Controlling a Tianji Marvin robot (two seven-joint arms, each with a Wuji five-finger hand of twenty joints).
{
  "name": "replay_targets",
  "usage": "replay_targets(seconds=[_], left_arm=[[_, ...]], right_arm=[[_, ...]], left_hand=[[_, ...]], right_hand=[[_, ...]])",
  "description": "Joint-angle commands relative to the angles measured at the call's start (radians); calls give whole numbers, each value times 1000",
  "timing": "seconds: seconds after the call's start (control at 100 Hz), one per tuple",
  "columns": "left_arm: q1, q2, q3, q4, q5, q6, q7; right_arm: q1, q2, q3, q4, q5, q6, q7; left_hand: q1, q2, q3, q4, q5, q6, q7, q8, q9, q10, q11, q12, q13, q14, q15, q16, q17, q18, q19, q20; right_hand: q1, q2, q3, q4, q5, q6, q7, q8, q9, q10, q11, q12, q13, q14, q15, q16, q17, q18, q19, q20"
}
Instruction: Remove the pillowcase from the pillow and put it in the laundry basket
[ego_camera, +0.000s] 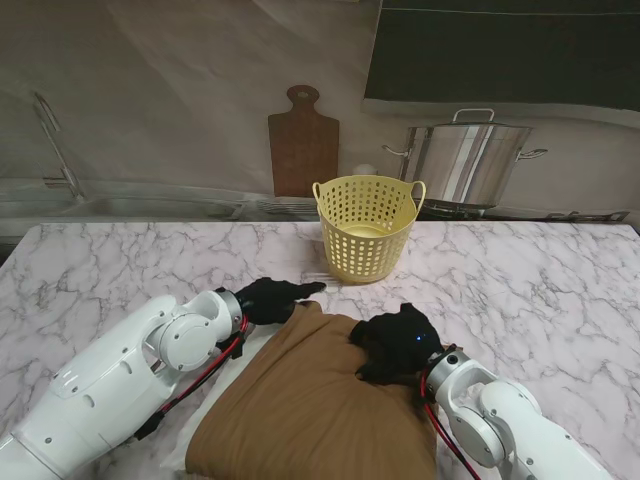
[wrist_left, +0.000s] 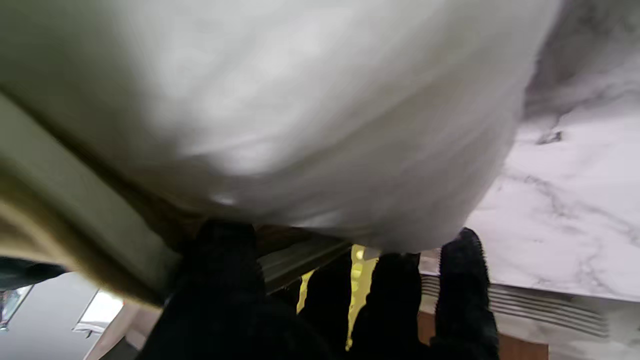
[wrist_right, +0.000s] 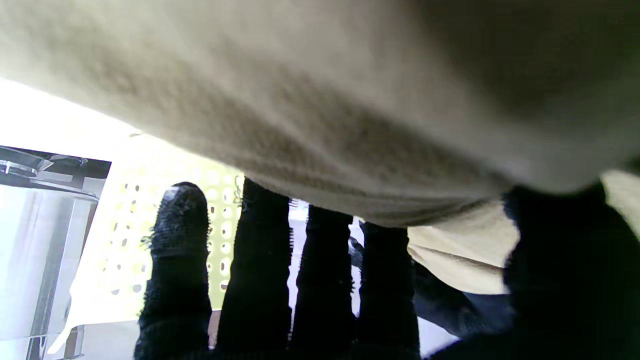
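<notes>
The pillow in its brown pillowcase (ego_camera: 310, 400) lies on the marble table close to me. A strip of the white pillow (ego_camera: 195, 440) shows at its near left edge. My left hand (ego_camera: 275, 298) rests at the pillowcase's far left corner with its fingers stretched out flat. In the left wrist view the white pillow (wrist_left: 280, 110) bulges over the fingers (wrist_left: 462, 280), and the tan hem (wrist_left: 75, 210) lies by the thumb. My right hand (ego_camera: 395, 345) sits on the far right part, fingers curled into bunched fabric (wrist_right: 320, 115). The yellow laundry basket (ego_camera: 366, 226) stands beyond the pillow.
A steel pot (ego_camera: 468, 160) and a wooden cutting board (ego_camera: 302, 148) stand behind the table against the wall. A sink and faucet (ego_camera: 55, 150) are at the far left. Bare marble (ego_camera: 540, 280) stretches to the right of the basket.
</notes>
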Motion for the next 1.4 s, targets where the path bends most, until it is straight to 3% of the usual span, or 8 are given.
replay_targets(seconds=[0.0, 0.32, 0.63, 0.74, 0.85, 1.01, 1.04, 1.39], left_arm=[[9, 5, -8, -36, -8, -21, -8], [61, 22, -29, -80, -9, -83, -53], [65, 31, 4, 2, 19, -108, -51], [88, 36, -17, 6, 38, -129, -54], [121, 38, -52, 0, 52, -146, -51], [174, 39, -116, -35, 83, -171, -35], [180, 40, -124, -40, 87, -177, -37], [176, 42, -128, -33, 101, -166, -46]], right_arm=[[11, -4, -9, 25, -6, 16, 13], [51, -6, -64, 57, -29, 102, -25], [-53, -16, 25, -12, -17, 60, -92], [-108, -22, 79, -82, 14, 46, -71], [-115, -13, 86, -108, -15, 15, -13], [-57, 2, 38, -52, -78, 4, 14], [-46, 3, 30, -37, -71, 4, 16], [-112, 1, 102, -45, -168, 76, -144]], left_hand=[[21, 0, -9, 1, -13, -4, -13, 10, -14, 2, 1, 2, 13, -12, 5, 12, -2, 1, -184, -5], [6, -2, -6, 0, 5, 4, -6, 15, 34, 17, 6, 10, 43, -11, 26, 27, 21, -10, -144, 15], [30, -11, -4, 1, -11, 1, -14, 12, -31, 3, -15, 1, 22, -15, 10, 22, 9, -13, -157, 3], [31, -9, -5, 1, -16, 1, -16, 11, -43, 3, -17, -2, 17, -16, 8, 19, 7, -15, -161, -1], [32, -8, -5, 1, -17, 1, -16, 10, -43, 0, -13, -4, 17, -17, 8, 18, 8, -15, -163, -3], [36, -12, -4, 1, -17, 1, -16, 10, -44, -2, -10, -5, 15, -16, 8, 17, 7, -13, -165, -6], [36, -12, -4, 1, -19, 0, -17, 10, -46, -4, -10, -6, 15, -18, 8, 17, 7, -13, -165, -6], [33, -13, -5, 1, -22, 1, -17, 8, -45, -1, -8, -8, 14, -17, 6, 14, 6, -11, -167, -9]], right_hand=[[107, 38, 185, 87, 19, -19, 16, -25, 31, -12, 54, 16, 49, -26, 70, 32, 7, -22, 30, 21], [96, 72, 162, 113, 7, 7, 8, -30, 9, -1, 43, 8, 27, -20, 67, 31, 9, -35, 50, 21], [-37, 202, -31, 142, -78, 85, -169, -117, -307, 128, -149, -155, -249, 36, -101, -92, -152, 8, -54, -32], [-91, 184, -49, 140, -228, 188, -340, -210, -406, 181, -243, -260, -331, 72, -170, -159, -235, 51, -143, -52], [-76, 106, -23, 130, -371, 183, -482, -257, -373, 125, -221, -281, -240, 45, -130, -135, -209, 63, -151, -34], [273, 56, -35, 131, -35, -90, -183, -178, 106, -54, 28, -46, 92, -63, 114, 43, -87, 58, -95, -12], [277, 14, 86, 75, 66, -150, 153, -343, 228, -68, 67, -18, 161, -68, 174, 69, -61, 55, -80, -22], [272, 46, 207, 30, 257, -39, 353, -330, 401, -31, 323, 49, 280, -81, 259, 72, 21, 47, -22, -30]])
